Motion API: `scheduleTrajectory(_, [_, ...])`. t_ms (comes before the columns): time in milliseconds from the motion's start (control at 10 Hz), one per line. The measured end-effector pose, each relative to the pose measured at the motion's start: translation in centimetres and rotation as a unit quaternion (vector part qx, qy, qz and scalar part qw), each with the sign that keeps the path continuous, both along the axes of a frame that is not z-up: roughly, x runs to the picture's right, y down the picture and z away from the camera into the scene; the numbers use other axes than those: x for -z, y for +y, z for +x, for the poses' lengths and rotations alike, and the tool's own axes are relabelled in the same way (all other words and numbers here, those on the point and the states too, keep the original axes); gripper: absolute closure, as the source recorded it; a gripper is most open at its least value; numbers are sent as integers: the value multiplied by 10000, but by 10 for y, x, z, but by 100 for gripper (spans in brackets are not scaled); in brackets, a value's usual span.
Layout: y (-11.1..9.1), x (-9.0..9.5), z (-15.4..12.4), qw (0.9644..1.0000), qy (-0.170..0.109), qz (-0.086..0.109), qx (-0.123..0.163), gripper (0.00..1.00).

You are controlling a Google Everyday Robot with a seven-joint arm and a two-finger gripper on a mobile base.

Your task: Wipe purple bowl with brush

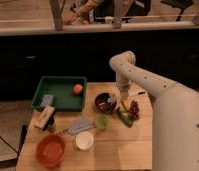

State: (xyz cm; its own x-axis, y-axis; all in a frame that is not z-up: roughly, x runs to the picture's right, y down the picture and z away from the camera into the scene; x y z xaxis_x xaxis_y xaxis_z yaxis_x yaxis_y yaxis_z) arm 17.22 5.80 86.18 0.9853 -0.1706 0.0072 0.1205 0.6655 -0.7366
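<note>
One gripper (122, 96) hangs at the right rim of the purple bowl (103, 104), mid-table beside the green tray (63, 100); a pale brush (112, 100) shows inside it. I cannot tell the grip.

arm (143, 80): white, rising from the right foreground to a sharply bent elbow at upper centre, then turning straight down.
wrist (124, 86): vertical, pointing down.
tool (120, 100): directly under the wrist, low over the bench (118, 150), just right of its middle.
body (179, 131): large white housing at the right edge.
</note>
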Motion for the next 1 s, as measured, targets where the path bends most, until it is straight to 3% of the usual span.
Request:
scheduleTrajectory(200, [-8, -3, 2, 10000, 24, 12, -26, 95])
scheduleTrajectory(500, [-17, -6, -16, 9999, -99, 8, 108, 95])
scheduleTrajectory(1000, [-17, -3, -29, 9994, -238, -40, 249, 95])
